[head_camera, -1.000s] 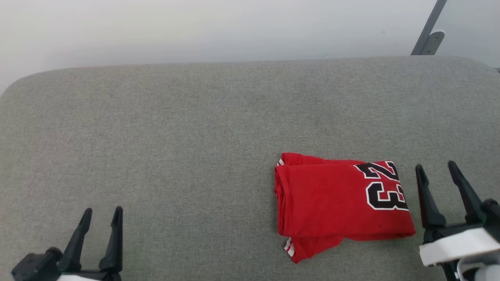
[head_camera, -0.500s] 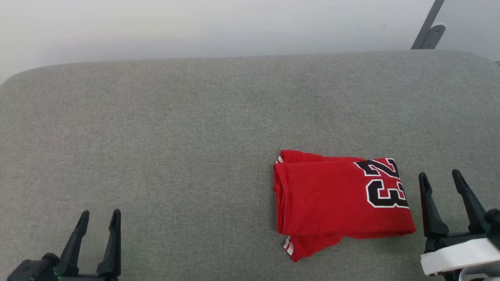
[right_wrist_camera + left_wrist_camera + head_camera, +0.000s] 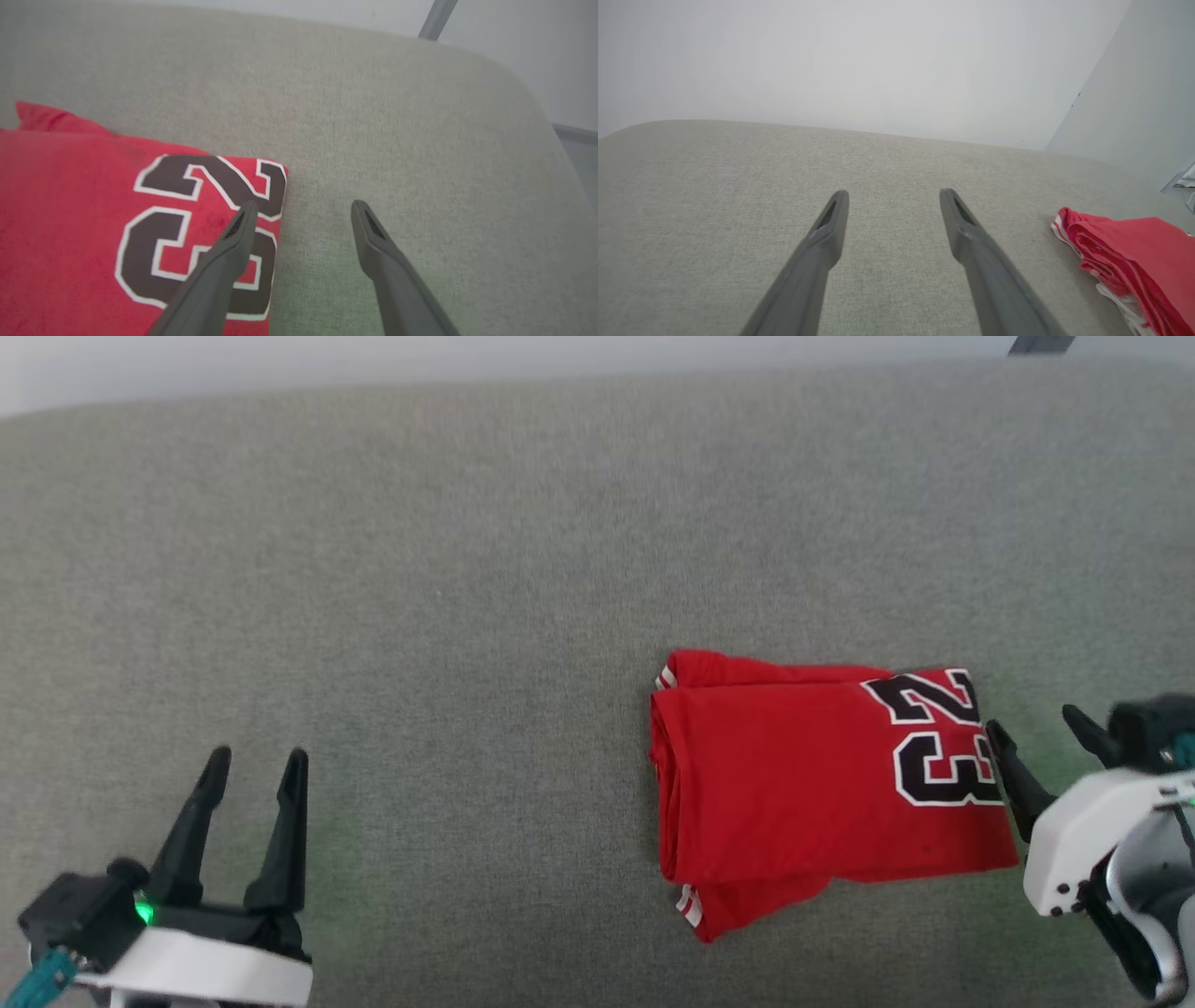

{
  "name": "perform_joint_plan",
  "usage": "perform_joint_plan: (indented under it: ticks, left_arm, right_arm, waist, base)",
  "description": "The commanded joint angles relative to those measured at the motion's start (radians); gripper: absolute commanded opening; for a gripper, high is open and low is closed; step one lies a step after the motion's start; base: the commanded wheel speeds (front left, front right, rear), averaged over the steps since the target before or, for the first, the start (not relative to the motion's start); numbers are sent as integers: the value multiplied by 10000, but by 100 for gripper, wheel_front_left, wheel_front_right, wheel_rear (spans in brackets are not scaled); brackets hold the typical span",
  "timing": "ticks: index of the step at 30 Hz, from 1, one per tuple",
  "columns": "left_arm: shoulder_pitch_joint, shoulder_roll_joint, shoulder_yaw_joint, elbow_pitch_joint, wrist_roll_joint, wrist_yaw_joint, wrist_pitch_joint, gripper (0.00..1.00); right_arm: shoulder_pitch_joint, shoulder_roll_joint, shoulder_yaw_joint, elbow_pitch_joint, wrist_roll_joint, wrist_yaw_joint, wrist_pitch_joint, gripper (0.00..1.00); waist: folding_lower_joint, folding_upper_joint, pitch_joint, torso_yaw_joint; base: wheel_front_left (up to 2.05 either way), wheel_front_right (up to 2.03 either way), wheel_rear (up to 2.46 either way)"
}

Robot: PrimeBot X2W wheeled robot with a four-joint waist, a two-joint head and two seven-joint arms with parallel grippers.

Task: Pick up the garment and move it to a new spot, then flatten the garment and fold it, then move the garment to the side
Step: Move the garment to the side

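Where the garment (image 3: pixel 822 793) lies, on the right half of the grey fabric-covered surface (image 3: pixel 467 569) and well short of its far edge, it is folded into a flat, roughly rectangular red bundle. The black, white-outlined number 23 (image 3: pixel 938 737) sits at the bundle's right end, turned on its side in the head view. A bit of red-and-white striped trim (image 3: pixel 689 905) pokes out at the near left corner of the bundle, and stacked fold layers show along its left side. The right gripper (image 3: pixel 1034 723) is just at the garment's right end, jaws spread wide and holding nothing. In the right wrist view its inner finger (image 3: pixel 233 252) crosses the edge of the number while the outer finger (image 3: pixel 383 252) lies over bare fabric. Whether the inner finger touches the cloth cannot be told. In the head view that arm's white wrist housing (image 3: pixel 1074 840) comes in from the lower right, with the fingers slanting up and to the left toward the garment. The left gripper (image 3: pixel 259 758) hangs well apart from the garment, over the left part of the surface, equally spread and empty. Its fingers point toward the far edge, and a green light (image 3: pixel 142 912) glows at its base. Beyond the far edge stands a plain pale wall (image 3: pixel 831 60), and a grey metal post (image 3: pixel 434 18) rises past the rounded far right corner.
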Motion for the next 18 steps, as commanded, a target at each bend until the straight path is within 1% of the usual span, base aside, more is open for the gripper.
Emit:
perform_joint_plan:
  ticks: [1,3,6,10,13,14,15,16,17,18]
  left_arm:
    - [-240,73,-34,-34,-87,23,-53,100]
    - [-484,157,-144,-43,-167,23,-53,100]
    - [-821,260,-311,-28,-266,23,-53,100]
    - [-1210,406,-483,-14,-343,23,-53,100]
    - [-1453,488,-634,22,-347,23,-53,100]
    - [-1507,526,-684,47,-365,23,-53,100]
    - [-1572,544,-733,72,-369,23,-53,100]
    - [-1623,575,-777,92,-378,23,-53,100]
    - [-1623,575,-777,92,-378,23,-53,100]
    - [-1673,611,-820,110,-379,23,-53,100]
  right_arm:
    - [-160,-106,129,-122,88,-8,600,100]
    - [-325,-270,252,-353,325,-8,1773,100]
    - [-466,-288,379,-759,772,-6,3229,100]
    - [-473,-113,462,-1071,906,-6,4576,100]
    - [-411,173,595,-1085,910,-5,5155,100]
    - [-407,239,626,-1068,873,-2,5253,91]
    - [-400,309,644,-1059,843,0,5278,47]
    - [-398,406,638,-1040,837,0,5308,26]
    - [-398,406,638,-1040,837,0,5308,26]
    - [-388,488,608,-1008,838,0,5330,0]
  waist:
    - [0,-1,435,-19]
    - [0,-1,698,2]
    - [0,-1,1035,57]
    - [0,-1,1444,148]
    - [0,-1,1663,214]
    - [0,-1,1711,223]
    - [0,-1,1744,227]
    - [0,-1,1768,221]
    - [0,-1,1768,221]
    - [0,-1,1787,200]
  base:
    - [0,0,0]
    - [0,0,0]
    - [0,0,0]
    - [0,0,0]
    - [0,0,0]
    - [0,0,0]
    - [0,0,0]
    - [0,0,0]
    - [0,0,0]
    - [0,0,0]
